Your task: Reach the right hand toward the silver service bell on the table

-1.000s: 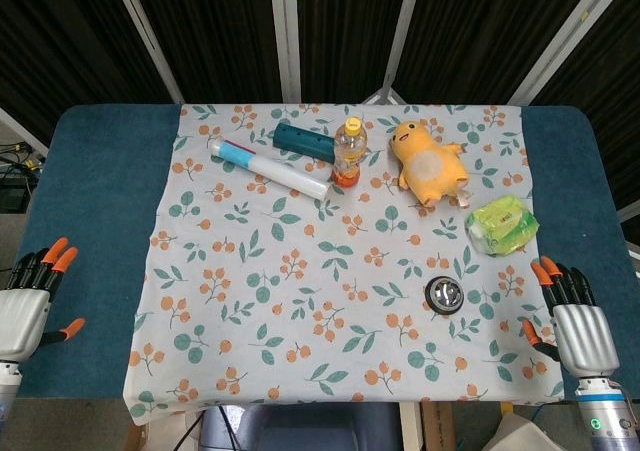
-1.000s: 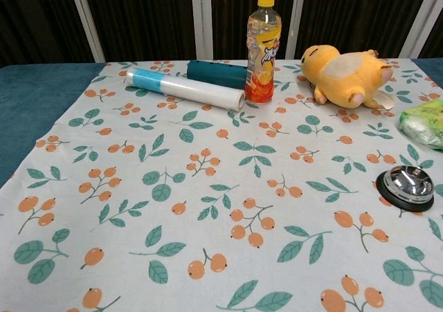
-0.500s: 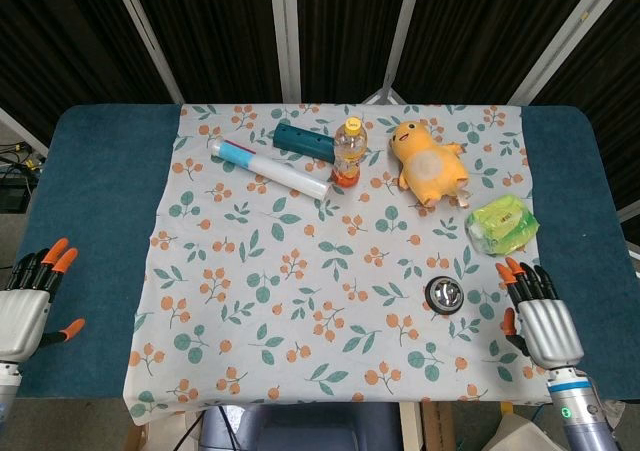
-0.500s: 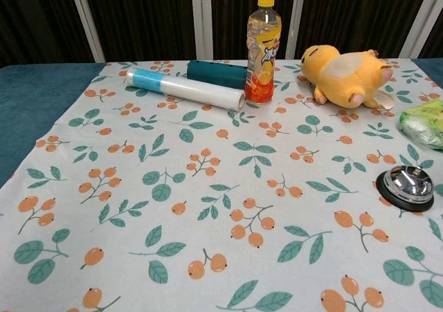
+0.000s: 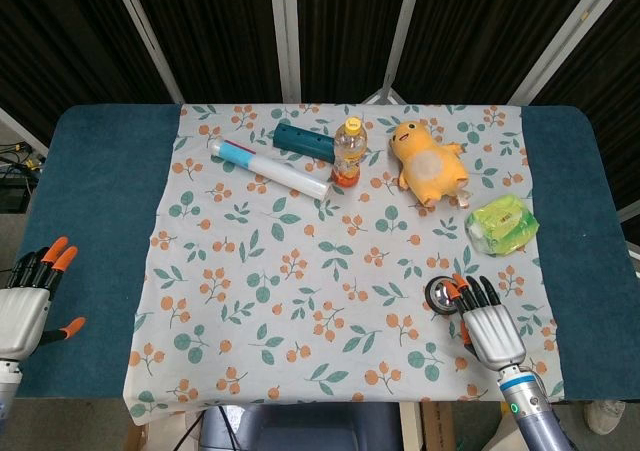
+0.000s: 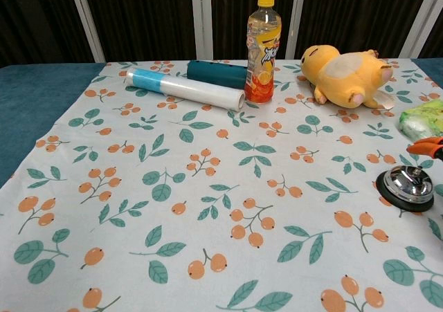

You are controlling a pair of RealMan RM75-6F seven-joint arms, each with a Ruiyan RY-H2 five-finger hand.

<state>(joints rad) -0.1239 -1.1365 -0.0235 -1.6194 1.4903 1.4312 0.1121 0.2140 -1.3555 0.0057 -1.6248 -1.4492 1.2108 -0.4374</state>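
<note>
right hand (image 5: 491, 326) fingers (image 5: 478, 291) spread, left hand (image 5: 27, 301) open-palmed

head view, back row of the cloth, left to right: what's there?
White and blue roll → teal case → orange drink bottle → yellow plush toy → green packet.

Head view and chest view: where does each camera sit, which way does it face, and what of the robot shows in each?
Head view: high above the near table edge, looking steeply down on the whole floral cloth; shows the left hand at the near left and the right hand, fingertips at the silver service bell.
Chest view: low at the near edge, looking across the cloth to the dark curtains; only the right hand's orange fingertips enter at the right edge.
Shared: bell, drink bottle, yellow plush toy.
</note>
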